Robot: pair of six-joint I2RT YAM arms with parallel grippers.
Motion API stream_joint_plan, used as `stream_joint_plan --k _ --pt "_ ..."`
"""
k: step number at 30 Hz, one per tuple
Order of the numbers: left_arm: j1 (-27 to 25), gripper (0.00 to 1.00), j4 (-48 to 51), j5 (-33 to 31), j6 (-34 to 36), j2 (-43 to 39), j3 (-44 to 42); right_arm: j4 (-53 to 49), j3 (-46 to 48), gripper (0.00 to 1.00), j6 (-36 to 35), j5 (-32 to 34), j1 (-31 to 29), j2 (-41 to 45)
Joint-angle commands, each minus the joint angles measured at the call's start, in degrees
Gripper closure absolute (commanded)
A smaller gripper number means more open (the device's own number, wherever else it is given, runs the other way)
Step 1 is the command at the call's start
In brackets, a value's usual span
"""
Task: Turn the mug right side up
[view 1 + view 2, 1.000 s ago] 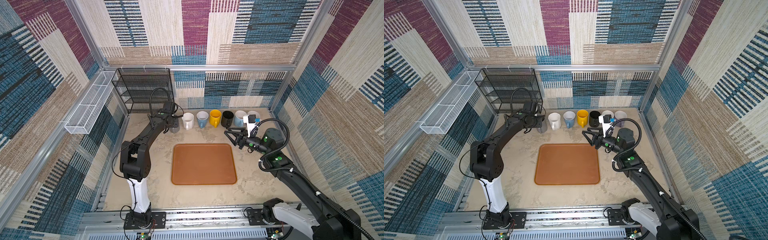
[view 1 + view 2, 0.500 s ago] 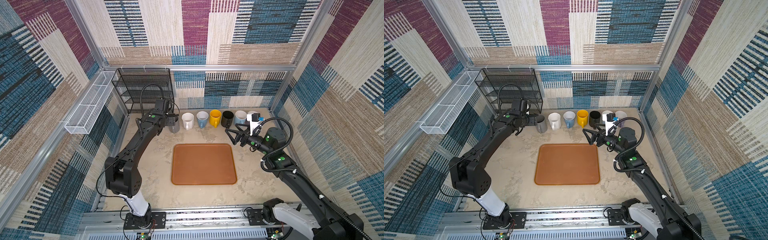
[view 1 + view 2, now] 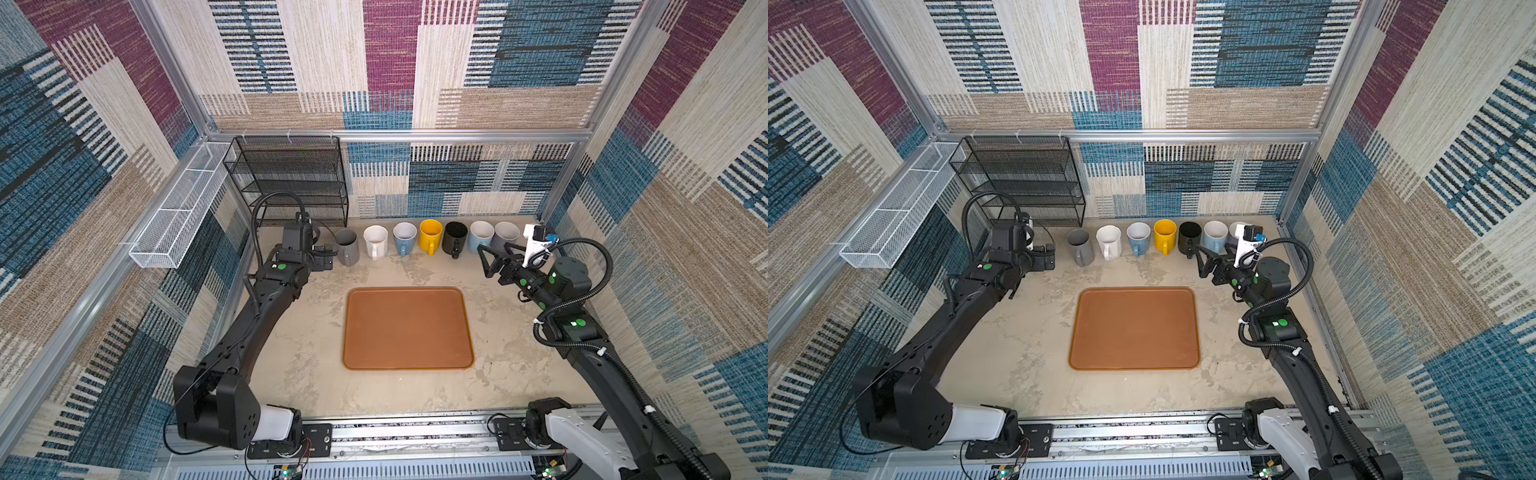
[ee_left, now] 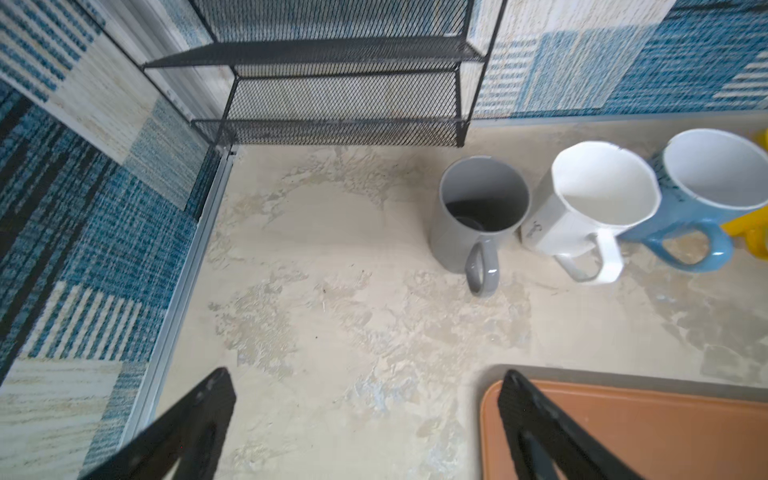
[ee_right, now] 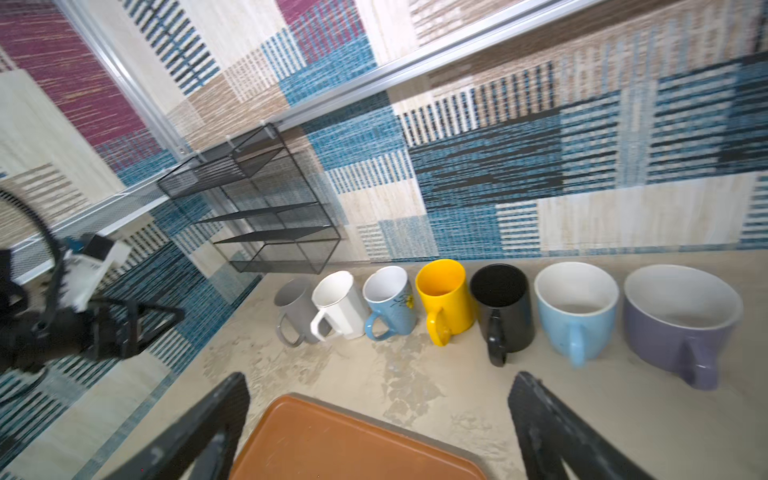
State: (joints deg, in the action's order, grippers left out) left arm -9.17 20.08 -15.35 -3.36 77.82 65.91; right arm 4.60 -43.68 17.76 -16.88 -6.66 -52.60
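The grey mug (image 3: 347, 247) (image 3: 1080, 247) stands upright, mouth up and handle toward the front, at the left end of a row of mugs along the back wall. It also shows in the left wrist view (image 4: 478, 216) and the right wrist view (image 5: 293, 309). My left gripper (image 3: 325, 257) (image 3: 1052, 257) (image 4: 365, 374) is open and empty, just left of the grey mug and apart from it. My right gripper (image 3: 492, 251) (image 3: 1209, 251) (image 5: 380, 376) is open and empty in front of the right end of the row.
Beside the grey mug stand white (image 3: 375, 241), blue (image 3: 404, 237), yellow (image 3: 430, 235), black (image 3: 455, 237), light blue (image 3: 481, 235) and purple-grey (image 3: 506, 235) mugs, all upright. A brown tray (image 3: 407, 328) lies mid-table. A black wire rack (image 3: 291, 178) fills the back left corner, with a white wire basket (image 3: 178, 216) on the left wall.
My left gripper let go of the grey mug, opened wide and drew back to the left. My right gripper also opened wide and shifted slightly right.
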Motion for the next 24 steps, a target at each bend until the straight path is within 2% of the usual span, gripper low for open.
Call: stream_joint_plan --k 1,7,10,15,20,24 --pt "2.17 0.01 -10.01 3.59 2.47 -2.91 -7.27 2.76 1.38 0.00 0.20 1.72 2.94 0.46" --pt "7.88 0.01 -29.35 5.15 -0.53 -7.13 -25.99 5.54 4.42 0.00 1.45 -2.36 10.41 0.66" --pt "10.08 0.01 -38.52 5.65 -1.96 -6.88 -32.58 6.12 5.17 0.00 1.46 -3.95 12.74 0.89" --pt "11.39 0.01 -47.10 4.44 -1.44 -4.09 -38.02 6.10 5.23 0.00 2.07 -3.88 14.87 0.36" --pt "12.86 0.01 -58.96 7.67 -2.20 1.04 -42.17 6.47 5.55 0.00 1.10 -3.50 15.33 0.18" --pt "12.95 0.01 -72.23 10.53 -0.88 4.79 -47.52 7.81 6.95 0.00 0.50 -1.94 15.71 0.23"
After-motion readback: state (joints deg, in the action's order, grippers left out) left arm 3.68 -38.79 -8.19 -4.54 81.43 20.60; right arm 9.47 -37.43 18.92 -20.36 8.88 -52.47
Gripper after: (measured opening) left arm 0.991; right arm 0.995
